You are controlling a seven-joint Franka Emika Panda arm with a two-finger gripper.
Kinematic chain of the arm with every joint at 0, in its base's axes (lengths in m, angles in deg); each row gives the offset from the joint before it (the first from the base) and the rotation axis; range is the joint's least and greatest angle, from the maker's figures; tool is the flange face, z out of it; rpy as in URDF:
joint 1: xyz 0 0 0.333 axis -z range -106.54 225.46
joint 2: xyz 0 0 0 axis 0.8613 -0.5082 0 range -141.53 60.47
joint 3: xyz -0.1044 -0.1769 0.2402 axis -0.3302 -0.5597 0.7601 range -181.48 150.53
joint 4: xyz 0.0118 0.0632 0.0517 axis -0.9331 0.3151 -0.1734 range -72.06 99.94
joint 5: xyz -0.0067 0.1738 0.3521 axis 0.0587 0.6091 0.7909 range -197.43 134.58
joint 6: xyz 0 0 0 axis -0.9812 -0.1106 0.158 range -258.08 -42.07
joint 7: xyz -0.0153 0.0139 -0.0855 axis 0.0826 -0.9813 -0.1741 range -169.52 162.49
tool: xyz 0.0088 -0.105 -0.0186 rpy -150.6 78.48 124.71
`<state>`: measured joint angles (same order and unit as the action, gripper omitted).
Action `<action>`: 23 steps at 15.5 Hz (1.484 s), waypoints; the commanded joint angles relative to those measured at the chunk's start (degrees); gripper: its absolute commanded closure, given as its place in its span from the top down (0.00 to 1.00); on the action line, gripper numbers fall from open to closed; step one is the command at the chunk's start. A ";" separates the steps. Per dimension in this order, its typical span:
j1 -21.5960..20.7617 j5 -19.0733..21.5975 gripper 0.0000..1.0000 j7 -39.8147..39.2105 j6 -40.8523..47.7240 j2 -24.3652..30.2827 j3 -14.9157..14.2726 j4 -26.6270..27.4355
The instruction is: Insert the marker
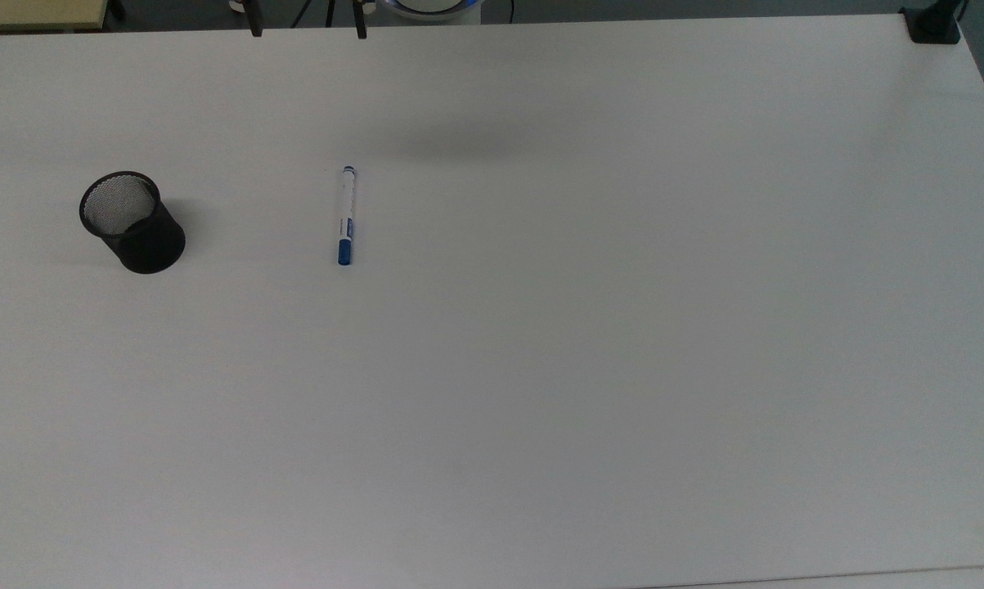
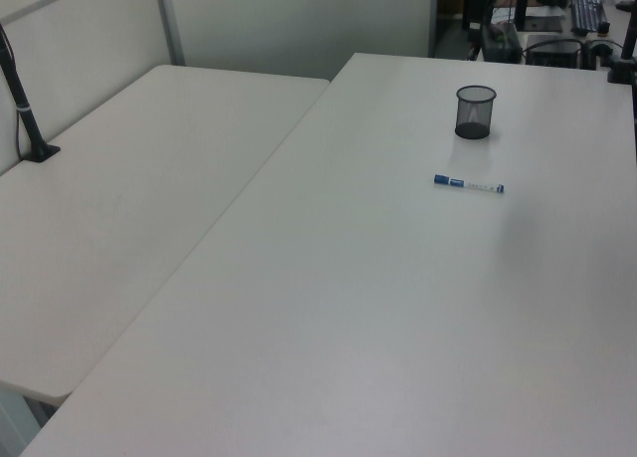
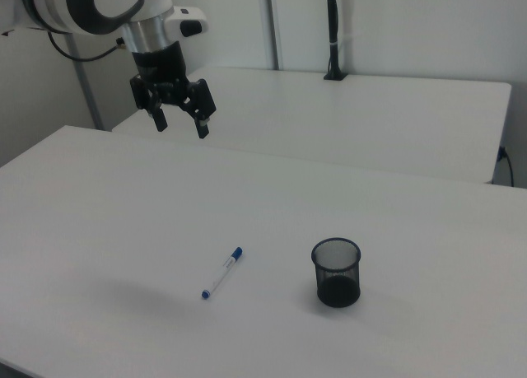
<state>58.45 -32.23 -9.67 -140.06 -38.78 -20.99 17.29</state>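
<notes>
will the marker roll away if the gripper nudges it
Probably yes: the marker looks slim and round and lies flat on the bare white table, so a sideways nudge could roll it. It should be stiff and light. The open gripper hangs well above it.

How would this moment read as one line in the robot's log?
hand: open, raised, holding nothing | marker: flat on table | mesh cup: upright, apart from marker

- A plain white tabletop (image 1: 622, 368) is seen, lit evenly with soft shadows.
- A second white table (image 2: 129, 198) is butted up beside it.
- Pale wall panels (image 3: 412, 28) are set behind, split by a grey post (image 2: 169, 21).
- A black clamp-mounted pole (image 3: 333, 32) is fixed to the second table's far edge.
- A cluttered desk with a keyboard (image 2: 587, 11) can be made out further back.
</notes>
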 commanded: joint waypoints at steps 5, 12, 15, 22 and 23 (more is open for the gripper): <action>0.22 0.36 1.00 0.62 0.22 0.89 0.33 1.14; 0.48 0.28 1.00 -6.12 0.75 1.33 -0.55 1.92; 0.48 -0.16 1.00 -14.74 1.02 0.81 -1.25 2.45; 0.65 -4.73 1.00 -9.96 -12.38 -2.62 -2.13 15.16; 0.65 -4.91 1.00 -7.15 -17.13 -2.71 -2.13 17.90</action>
<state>58.82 -36.10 -22.80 -145.30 -42.01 -23.25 26.15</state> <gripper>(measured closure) 0.000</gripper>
